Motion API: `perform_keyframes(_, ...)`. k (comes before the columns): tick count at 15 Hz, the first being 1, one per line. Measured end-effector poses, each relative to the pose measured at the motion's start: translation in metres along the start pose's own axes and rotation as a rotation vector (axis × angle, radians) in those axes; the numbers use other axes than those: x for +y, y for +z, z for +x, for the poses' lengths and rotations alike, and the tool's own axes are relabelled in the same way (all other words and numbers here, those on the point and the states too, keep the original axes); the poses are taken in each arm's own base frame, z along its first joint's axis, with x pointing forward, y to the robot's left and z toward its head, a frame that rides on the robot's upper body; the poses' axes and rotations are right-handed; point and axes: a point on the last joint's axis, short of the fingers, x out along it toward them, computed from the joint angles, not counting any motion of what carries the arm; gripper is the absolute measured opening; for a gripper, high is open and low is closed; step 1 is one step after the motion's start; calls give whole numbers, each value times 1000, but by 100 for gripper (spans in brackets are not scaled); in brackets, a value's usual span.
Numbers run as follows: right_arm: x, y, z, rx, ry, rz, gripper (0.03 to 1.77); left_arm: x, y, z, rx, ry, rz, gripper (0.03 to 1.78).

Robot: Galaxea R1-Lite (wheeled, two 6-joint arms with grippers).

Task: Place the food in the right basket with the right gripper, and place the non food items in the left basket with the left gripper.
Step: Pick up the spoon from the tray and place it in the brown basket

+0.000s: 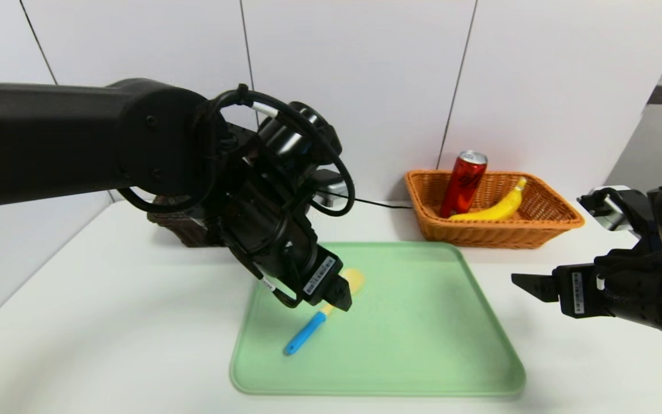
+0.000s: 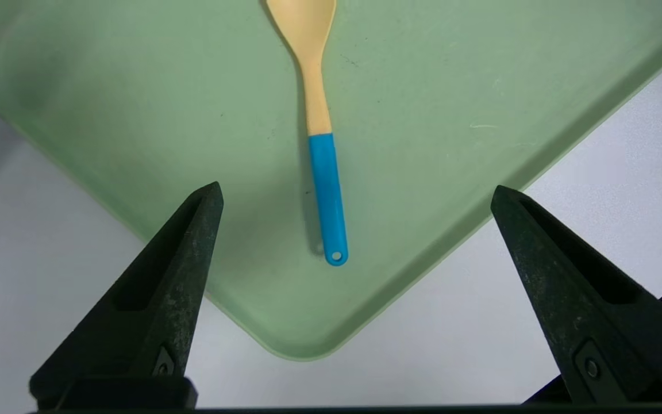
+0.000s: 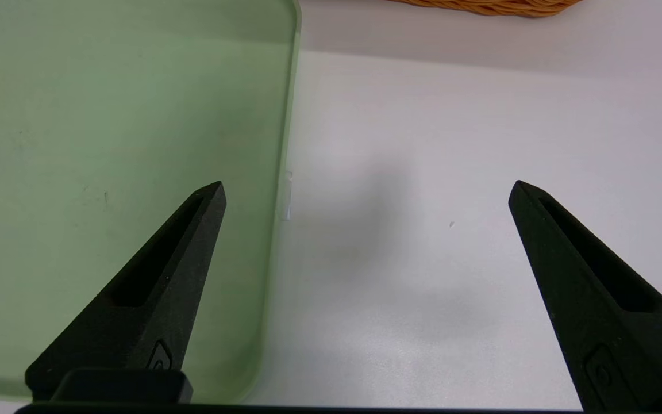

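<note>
Spread black fingers of my left gripper hang empty above the pale-yellow spoon with the blue handle, lying flat on the flat green plastic tray. I see my right gripper, fingers apart, beside the tray. Yellow banana and red drink can sit in the orange-tan wicker basket; the dark brown wicker basket is mostly hidden behind my left arm.
</note>
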Motion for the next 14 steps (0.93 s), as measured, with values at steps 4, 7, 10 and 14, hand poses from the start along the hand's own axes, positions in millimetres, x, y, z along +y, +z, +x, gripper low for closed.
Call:
perform_keyframes(4, 0, 1, 0, -1, 1, -1, 170, 0, 11, 22, 77, -1, -23, 167)
perform_keyframes(7, 1, 1, 1, 0, 1, -2, 170, 1, 11, 43, 209, 22, -77, 167)
perform_keyframes(10, 1, 0, 3, 7, 0, -3, 170, 3, 10, 65, 256, 80, -76, 169)
perform_keyframes(14, 1, 0, 5, 16, 0, -5, 170, 3, 9, 80, 281, 84, -76, 169)
